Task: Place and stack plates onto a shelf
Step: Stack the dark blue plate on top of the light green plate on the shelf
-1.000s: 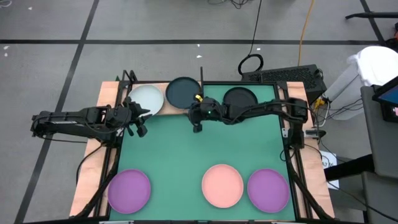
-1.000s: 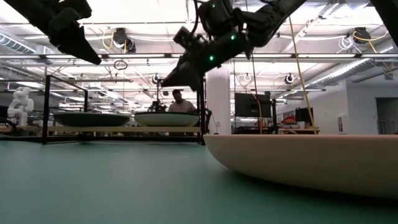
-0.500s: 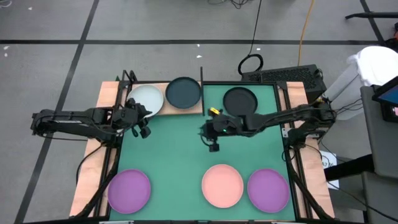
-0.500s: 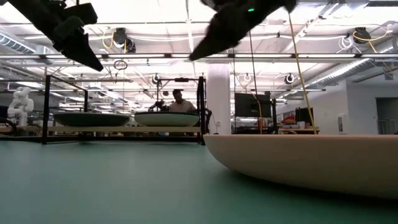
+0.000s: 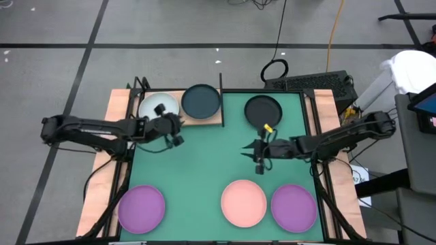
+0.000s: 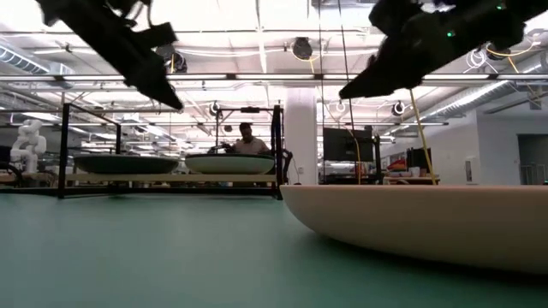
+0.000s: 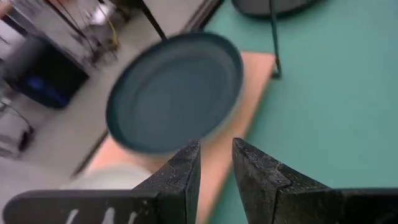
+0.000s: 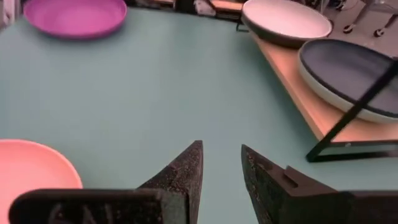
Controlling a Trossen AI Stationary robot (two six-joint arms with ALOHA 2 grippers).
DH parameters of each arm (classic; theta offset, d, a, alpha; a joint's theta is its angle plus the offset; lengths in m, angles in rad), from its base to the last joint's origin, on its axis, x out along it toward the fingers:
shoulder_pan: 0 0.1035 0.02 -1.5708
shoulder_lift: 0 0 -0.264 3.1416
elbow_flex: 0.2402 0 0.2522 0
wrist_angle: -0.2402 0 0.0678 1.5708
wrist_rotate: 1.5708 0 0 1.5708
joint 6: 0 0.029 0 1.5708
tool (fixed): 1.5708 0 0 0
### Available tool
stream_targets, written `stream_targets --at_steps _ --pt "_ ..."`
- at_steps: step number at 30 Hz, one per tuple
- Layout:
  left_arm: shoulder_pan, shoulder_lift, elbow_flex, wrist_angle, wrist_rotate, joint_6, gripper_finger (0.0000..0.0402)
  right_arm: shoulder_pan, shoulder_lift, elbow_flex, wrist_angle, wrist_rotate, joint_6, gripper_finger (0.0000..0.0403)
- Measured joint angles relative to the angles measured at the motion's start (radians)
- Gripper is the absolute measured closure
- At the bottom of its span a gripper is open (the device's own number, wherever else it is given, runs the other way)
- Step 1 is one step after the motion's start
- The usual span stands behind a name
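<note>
The shelf [image 5: 216,120], a light wooden board with a black frame, stands at the mat's far left. On it rest a pale plate [image 5: 159,105] and a dark teal plate [image 5: 201,101], each on its base. A black plate [image 5: 263,109], a pink plate [image 5: 243,203] and two purple plates [image 5: 142,207] [image 5: 293,207] lie on the green mat. My left gripper [image 5: 174,129] hovers in front of the shelf, narrowly open and empty [image 7: 216,162]. My right gripper [image 5: 259,160] hangs over the middle of the mat, beyond the pink plate, also narrowly open and empty [image 8: 222,165].
The shelf's black upright post [image 5: 221,85] stands between the dark teal plate and the black plate. Bare green mat [image 5: 204,156] lies between the two grippers. In the low view the pink plate's rim [image 6: 428,222] fills the near right. A person [image 6: 247,137] shows beyond the shelf.
My right gripper has drawn back from the dark teal plate on the shelf, swinging toward the table's near right to the middle of the mat. My left gripper has moved toward the table's right along the shelf's front. No plate has moved.
</note>
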Motion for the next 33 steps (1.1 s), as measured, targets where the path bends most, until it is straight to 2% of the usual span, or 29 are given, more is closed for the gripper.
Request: stream_targets --at_steps 6,10,19,26,33 --pt "0.145 0.173 0.0 0.342 0.023 0.173 0.0302 0.007 -0.087 -0.07 0.047 0.0 0.026 0.031" --pt "0.252 0.262 0.011 0.449 0.189 0.237 0.0306 0.023 -0.09 -0.077 0.043 -0.001 0.017 0.031" --pt "0.411 0.418 0.101 0.439 0.419 0.319 0.0349 0.026 -0.082 -0.077 0.041 -0.005 -0.013 0.031" --pt "0.472 0.479 0.2 0.289 0.551 0.333 0.0384 0.026 -0.081 -0.077 0.031 -0.005 -0.028 0.031" --pt "0.474 0.549 0.211 0.264 0.576 0.377 0.0398 0.027 -0.081 -0.077 0.029 -0.008 -0.026 0.031"
